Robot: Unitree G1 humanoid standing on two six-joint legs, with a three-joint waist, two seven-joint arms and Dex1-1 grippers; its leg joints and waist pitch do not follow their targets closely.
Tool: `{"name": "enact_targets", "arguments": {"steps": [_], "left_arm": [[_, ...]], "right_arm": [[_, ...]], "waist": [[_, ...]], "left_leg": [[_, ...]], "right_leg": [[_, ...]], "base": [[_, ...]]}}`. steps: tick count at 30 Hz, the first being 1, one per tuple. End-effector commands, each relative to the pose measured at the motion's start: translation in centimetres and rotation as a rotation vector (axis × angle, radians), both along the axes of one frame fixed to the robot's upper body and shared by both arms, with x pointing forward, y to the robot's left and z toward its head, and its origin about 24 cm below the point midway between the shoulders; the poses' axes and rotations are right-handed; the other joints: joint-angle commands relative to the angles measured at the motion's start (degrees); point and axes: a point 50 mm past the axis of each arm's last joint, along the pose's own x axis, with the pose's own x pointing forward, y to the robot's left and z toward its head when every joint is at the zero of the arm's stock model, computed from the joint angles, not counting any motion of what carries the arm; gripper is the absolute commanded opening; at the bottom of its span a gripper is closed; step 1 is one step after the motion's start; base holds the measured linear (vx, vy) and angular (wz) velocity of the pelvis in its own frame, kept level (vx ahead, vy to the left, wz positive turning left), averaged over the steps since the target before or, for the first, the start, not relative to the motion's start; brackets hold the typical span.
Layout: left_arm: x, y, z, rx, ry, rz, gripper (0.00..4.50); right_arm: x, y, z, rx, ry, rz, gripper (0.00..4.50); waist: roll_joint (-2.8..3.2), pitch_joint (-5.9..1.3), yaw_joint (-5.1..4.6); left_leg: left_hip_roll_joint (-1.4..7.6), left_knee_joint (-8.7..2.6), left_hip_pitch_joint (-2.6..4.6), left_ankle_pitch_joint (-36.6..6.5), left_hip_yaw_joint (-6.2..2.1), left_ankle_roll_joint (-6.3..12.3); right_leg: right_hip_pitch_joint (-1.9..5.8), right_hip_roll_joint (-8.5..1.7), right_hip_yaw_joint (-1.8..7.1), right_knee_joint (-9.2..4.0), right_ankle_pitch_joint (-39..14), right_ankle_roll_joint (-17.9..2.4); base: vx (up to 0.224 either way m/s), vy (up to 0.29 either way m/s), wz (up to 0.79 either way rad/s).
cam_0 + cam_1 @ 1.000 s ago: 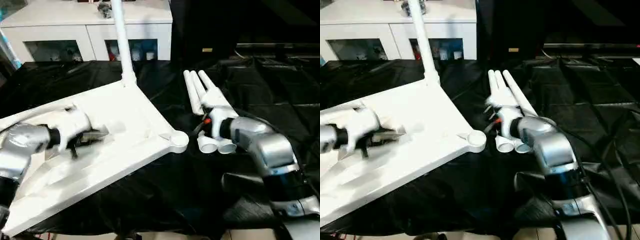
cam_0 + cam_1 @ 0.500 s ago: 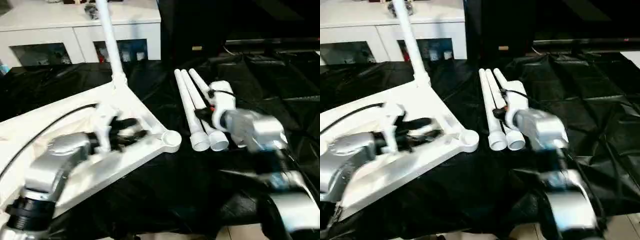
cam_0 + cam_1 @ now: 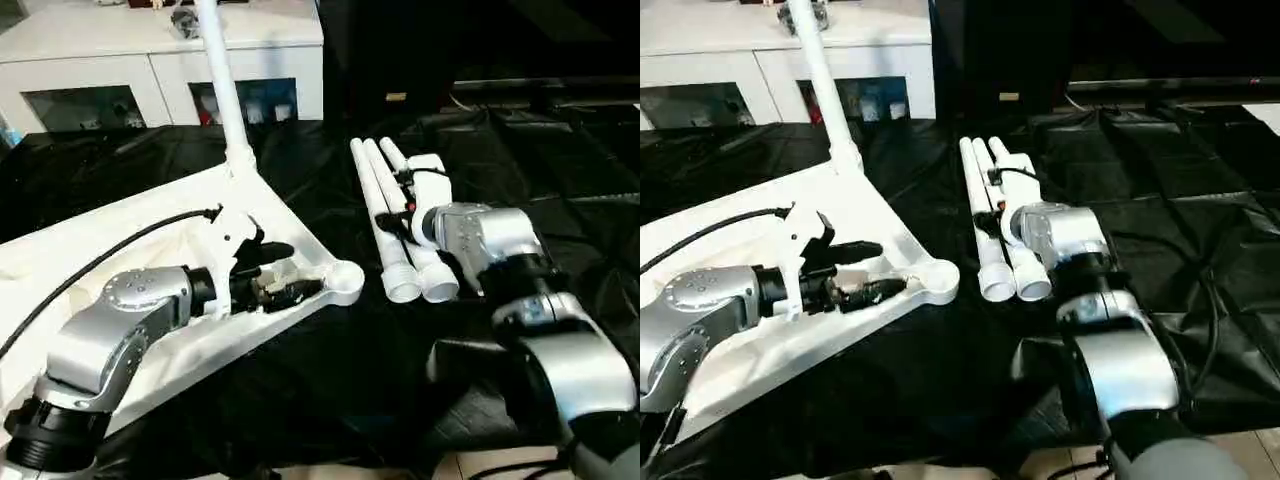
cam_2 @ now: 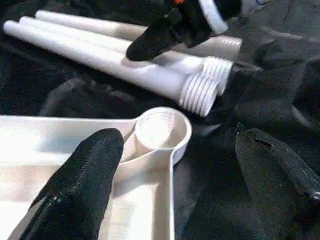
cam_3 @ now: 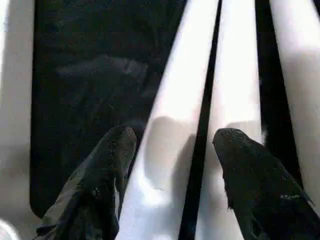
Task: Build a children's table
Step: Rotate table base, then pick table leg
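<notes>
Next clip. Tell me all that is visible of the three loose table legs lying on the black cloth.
The three loose legs are long, tapered white tubes that look like smooth plastic. They lie side by side, touching, on the black cloth, right of the tabletop's corner socket and apart from it. Their wider near ends are hollow and ribbed with screw threads; the narrow ends point away. The right hand hovers right over them with fingers spread, astride one leg; whether it touches cannot be told.
</notes>
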Motion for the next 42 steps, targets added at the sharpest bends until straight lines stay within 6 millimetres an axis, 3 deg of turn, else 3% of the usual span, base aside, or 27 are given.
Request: {"name": "enact_targets", "arguments": {"steps": [1,3,6,7,11,12,20,21,32,37,42], "left_arm": [[-0.1,0.0,0.2,0.022,-0.007,-0.002,4.02],[-0.3,0.0,0.4,0.018,-0.005,-0.004,4.02],[-0.4,0.2,0.5,0.025,-0.001,-0.001,4.02],[-0.3,0.3,0.5,0.030,-0.001,0.001,4.02],[-0.3,0.4,0.6,0.030,-0.001,0.004,4.02],[-0.3,0.5,0.6,0.032,0.001,0.003,4.02],[-0.8,0.5,0.7,0.065,0.043,-0.056,4.02],[-0.9,0.6,0.5,0.079,0.053,-0.064,4.06],[-0.9,0.9,0.4,0.108,0.049,-0.036,4.08],[-0.8,1.1,0.6,0.110,0.042,-0.029,4.08],[0.2,1.5,1.4,0.102,-0.002,0.032,4.08]], "right_arm": [[0.2,0.6,0.1,0.007,0.002,0.028,2.80],[0.1,0.9,-0.1,0.013,0.017,0.051,2.80],[0.1,1.4,-0.3,0.007,0.028,0.079,2.80],[0.2,1.5,-0.2,0.014,0.031,0.082,2.80],[0.2,1.7,-0.4,0.006,0.043,0.090,2.80],[0.1,1.8,-0.6,0.002,0.054,0.096,2.80],[-0.6,1.8,-2.3,-0.023,0.154,0.103,2.80],[-0.7,1.7,-2.6,-0.037,0.165,0.096,2.66],[-1.3,1.4,-4.0,-0.060,0.202,0.070,1.90],[-1.3,1.6,-4.0,-0.035,0.195,0.051,1.85],[-0.6,1.7,-2.6,0.131,0.162,0.004,1.84]], "waist": [[-0.08,-4.28,0.11],[0.00,-4.31,0.09],[-0.37,-4.33,0.20],[-0.09,-4.30,0.24],[-0.08,-4.16,0.25],[0.28,-4.20,0.32],[0.38,-4.26,0.29],[-0.01,-4.26,0.23],[-0.23,-4.10,0.33],[0.01,-4.06,0.27],[-0.19,-4.17,0.31]], "left_leg": [[2.09,-3.47,1.02,-14.21,-0.92,-2.04],[2.13,-3.45,1.02,-13.93,-0.89,-1.96],[2.22,-3.42,0.95,-13.26,-0.83,-1.38],[2.22,-3.41,0.98,-13.58,-0.89,-1.38],[2.27,-3.50,1.05,-14.92,-0.87,-1.75],[2.23,-3.49,1.07,-15.01,-0.95,-1.89],[2.31,-3.47,1.01,-15.58,-0.97,-2.27],[2.33,-3.51,1.01,-15.64,-0.93,-2.24],[2.38,-3.63,1.05,-16.68,-1.01,-2.59],[2.31,-3.70,1.18,-18.26,-1.07,-3.04],[2.29,-3.66,1.14,-17.86,-1.07,-2.93]], "right_leg": [[2.79,-2.98,2.47,-4.02,-10.94,-12.81],[2.75,-2.94,2.47,-3.99,-10.55,-13.00],[2.76,-2.96,2.44,-3.86,-9.69,-13.54],[2.70,-3.04,2.43,-3.84,-10.45,-13.61],[2.57,-3.01,2.45,-3.96,-11.95,-13.33],[2.61,-2.99,2.43,-3.89,-11.88,-13.13],[2.60,-3.00,2.36,-3.69,-10.35,-14.21],[2.58,-2.94,2.35,-3.68,-10.42,-14.28],[2.41,-3.16,2.48,-3.94,-13.98,-12.96],[2.25,-3.05,2.45,-4.04,-14.79,-12.67],[2.39,-3.05,2.45,-3.96,-14.07,-12.70]], "base": [[0.000,0.000,0.00],[0.000,0.000,0.00],[0.000,0.000,0.00],[0.000,0.000,0.00],[0.000,0.000,0.00],[0.000,0.000,0.00],[0.000,0.000,0.00],[0.000,0.000,0.00],[0.000,0.000,0.00],[0.000,0.000,0.00],[0.000,0.000,0.00]]}}
